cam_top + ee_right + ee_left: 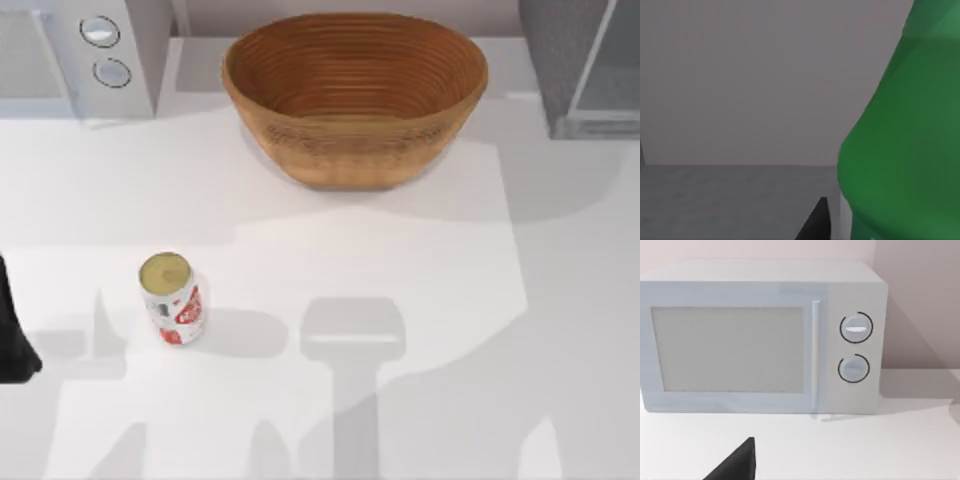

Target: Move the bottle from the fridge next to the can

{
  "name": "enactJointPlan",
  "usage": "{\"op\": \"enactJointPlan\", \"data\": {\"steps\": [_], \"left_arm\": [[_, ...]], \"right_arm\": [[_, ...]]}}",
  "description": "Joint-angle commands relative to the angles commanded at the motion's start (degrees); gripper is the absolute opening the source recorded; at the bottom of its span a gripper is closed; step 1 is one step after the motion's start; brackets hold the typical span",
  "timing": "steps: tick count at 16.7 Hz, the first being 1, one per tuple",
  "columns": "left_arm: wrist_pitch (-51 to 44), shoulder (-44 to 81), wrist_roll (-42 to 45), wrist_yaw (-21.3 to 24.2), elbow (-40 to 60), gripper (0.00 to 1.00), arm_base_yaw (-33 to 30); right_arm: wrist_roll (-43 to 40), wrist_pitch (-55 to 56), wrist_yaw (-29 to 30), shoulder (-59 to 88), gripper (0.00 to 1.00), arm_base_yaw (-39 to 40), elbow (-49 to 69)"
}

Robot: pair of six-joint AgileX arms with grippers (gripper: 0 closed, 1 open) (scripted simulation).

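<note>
Basket (355,95): a brown woven bowl at the table's far middle; I see nothing lying inside it.
Fridge (585,65): dark grey box at the far right corner of the table (420,260), its pale door panel angled outward. My right wrist view looks onto a grey floor and a pale back wall, with the bottle standing there.
Bottle (900,150): green translucent body, upright, very close to my right wrist camera, rising well above the dark fingertip.
Right gripper: one dark fingertip (816,222) shows just beside the bottle's lower body; whether it touches I cannot tell, nor whether the fingers are spread or pressed together.
Can (172,298): white with red markings and a tan top, upright on the near left part of the table, well apart from the fridge.
Microwave (75,55): light grey box with two round knobs at the far left corner, door closed in my left wrist view.
Left arm (12,335): a dark piece at the left edge, left of the can. One dark fingertip (737,462) shows over bare table before the microwave; its finger state I cannot tell.
</note>
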Motion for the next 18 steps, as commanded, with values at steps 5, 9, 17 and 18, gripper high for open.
{"op": "enactJointPlan", "data": {"steps": [5, 9, 17, 18], "left_arm": [[0.00, 0.00, 0.00, 0.00, 0.00, 1.00, 0.00], [0.00, 0.00, 0.00, 0.00, 0.00, 1.00, 0.00], [0.00, 0.00, 0.00, 0.00, 0.00, 1.00, 0.00], [0.00, 0.00, 0.00, 0.00, 0.00, 1.00, 0.00]], "right_arm": [[0.07, -5.10, -0.03, -3.97, 0.00, -0.02, 1.11], [0.07, -8.63, -0.09, -6.72, 0.00, -0.01, 1.93], [0.12, -5.68, -0.96, -11.22, 0.00, -1.34, -4.93], [0.13, -4.58, -1.42, -13.10, 0.00, -1.77, -8.06]]}}
